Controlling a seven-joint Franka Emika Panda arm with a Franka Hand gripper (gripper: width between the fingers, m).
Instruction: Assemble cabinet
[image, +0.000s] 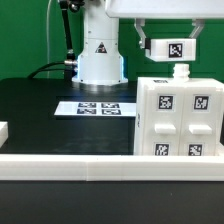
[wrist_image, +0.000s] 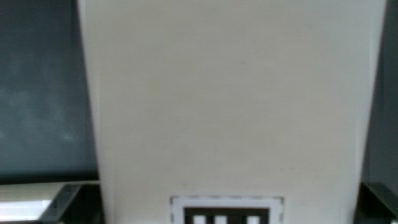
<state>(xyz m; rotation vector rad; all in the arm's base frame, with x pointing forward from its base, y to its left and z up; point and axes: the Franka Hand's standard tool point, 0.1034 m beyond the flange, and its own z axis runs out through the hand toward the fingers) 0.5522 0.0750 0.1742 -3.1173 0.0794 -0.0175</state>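
The cabinet is a large white box standing upright at the exterior view's right, with several black-and-white tags on its front. My gripper hangs straight over its top, fingertips at or just above the top face. The white block held in its fingers carries a tag. In the wrist view a broad white face of the held block fills most of the picture, with one tag at its edge.
The marker board lies flat on the black table in front of the arm's white base. A white wall runs along the table's front edge. A small white piece shows at the exterior view's far left.
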